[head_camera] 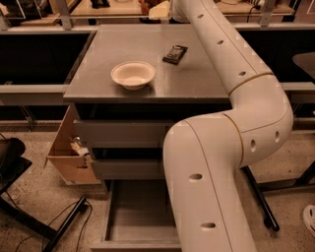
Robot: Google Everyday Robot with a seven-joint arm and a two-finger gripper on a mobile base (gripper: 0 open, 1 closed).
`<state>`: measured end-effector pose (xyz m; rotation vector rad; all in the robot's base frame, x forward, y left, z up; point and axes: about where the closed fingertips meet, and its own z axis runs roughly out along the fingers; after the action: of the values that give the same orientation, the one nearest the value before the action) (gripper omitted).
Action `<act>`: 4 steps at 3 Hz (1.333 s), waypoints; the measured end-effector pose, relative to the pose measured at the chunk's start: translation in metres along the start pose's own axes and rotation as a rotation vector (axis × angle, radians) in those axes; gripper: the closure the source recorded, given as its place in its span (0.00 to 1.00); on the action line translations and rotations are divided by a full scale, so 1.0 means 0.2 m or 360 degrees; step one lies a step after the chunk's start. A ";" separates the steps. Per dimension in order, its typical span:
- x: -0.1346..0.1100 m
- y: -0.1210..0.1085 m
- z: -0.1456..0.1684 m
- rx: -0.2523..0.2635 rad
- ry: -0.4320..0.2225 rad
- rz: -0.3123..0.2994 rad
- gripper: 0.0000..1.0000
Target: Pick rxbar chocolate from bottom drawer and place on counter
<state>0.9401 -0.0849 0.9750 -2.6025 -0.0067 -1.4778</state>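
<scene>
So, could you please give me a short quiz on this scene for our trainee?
1. True or false: the rxbar chocolate lies flat on the counter.
2. The bottom drawer is: A shut, B pulled open, C taken out.
3. Fill in: the white ___ stands on the counter apart from the bar, nearer the camera.
Key: 1 true; 2 B; 3 bowl. The claw is partly in view, at the top edge where the arm leaves the picture.

Robot lab: white arm point(256, 113), drawer cabinet point(123, 133), railed benches point(118, 9); tool point(158, 11) at top edge.
</scene>
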 end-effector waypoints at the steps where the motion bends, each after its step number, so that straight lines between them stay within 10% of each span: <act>1: 0.00 -0.05 -0.04 0.0018 -0.0033 -0.0023 0.00; 3: 0.14 -0.06 -0.43 -0.0199 -0.0132 -0.0104 0.00; 4: 0.22 0.17 -0.64 -0.0403 -0.0087 0.0103 0.00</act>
<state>0.8553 -0.1377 1.0727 -2.8078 0.2735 -1.4709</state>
